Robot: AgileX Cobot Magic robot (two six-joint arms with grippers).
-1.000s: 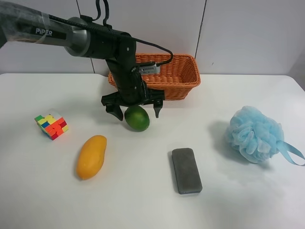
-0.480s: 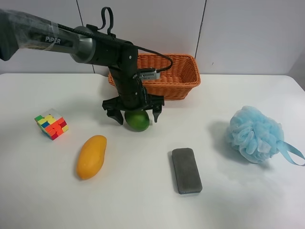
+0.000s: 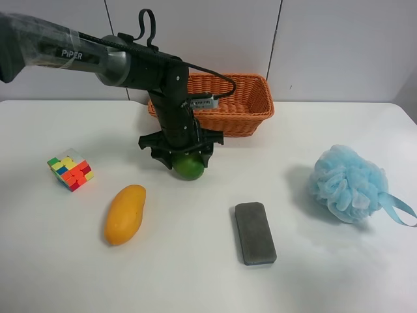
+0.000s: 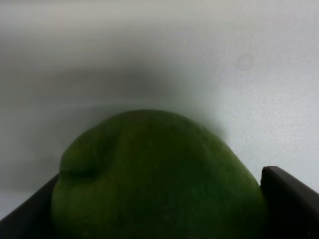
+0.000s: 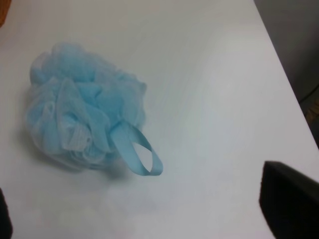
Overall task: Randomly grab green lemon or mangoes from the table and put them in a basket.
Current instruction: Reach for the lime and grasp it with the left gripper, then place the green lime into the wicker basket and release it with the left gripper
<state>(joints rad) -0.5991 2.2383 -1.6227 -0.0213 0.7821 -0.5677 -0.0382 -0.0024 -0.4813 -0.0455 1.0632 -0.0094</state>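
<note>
Clenching the green lemon (image 3: pixel 189 168) beside the basket (image 3: pixel 259 109), left fingers (image 4: pixel 291 204) finish the grasp; next likely needs lifting over its rim.

Left arm (image 3: pixel 140 65): black jointed housings, grey metallic collar (image 3: pixel 111 65), forearm under clear film with white "PIPER" lettering (image 3: pixel 72 55). A black cable (image 3: pixel 144 23) loops above the wrist. Left gripper (image 3: pixel 186 162): black crossbar, matt black fingers (image 4: pixel 291 199). Right fingers (image 5: pixel 291 201): matt black too.

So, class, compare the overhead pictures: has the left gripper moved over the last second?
Yes. The left gripper, spread wide a second ago, has closed inward onto the green lemon, while staying just in front of the basket.
</note>
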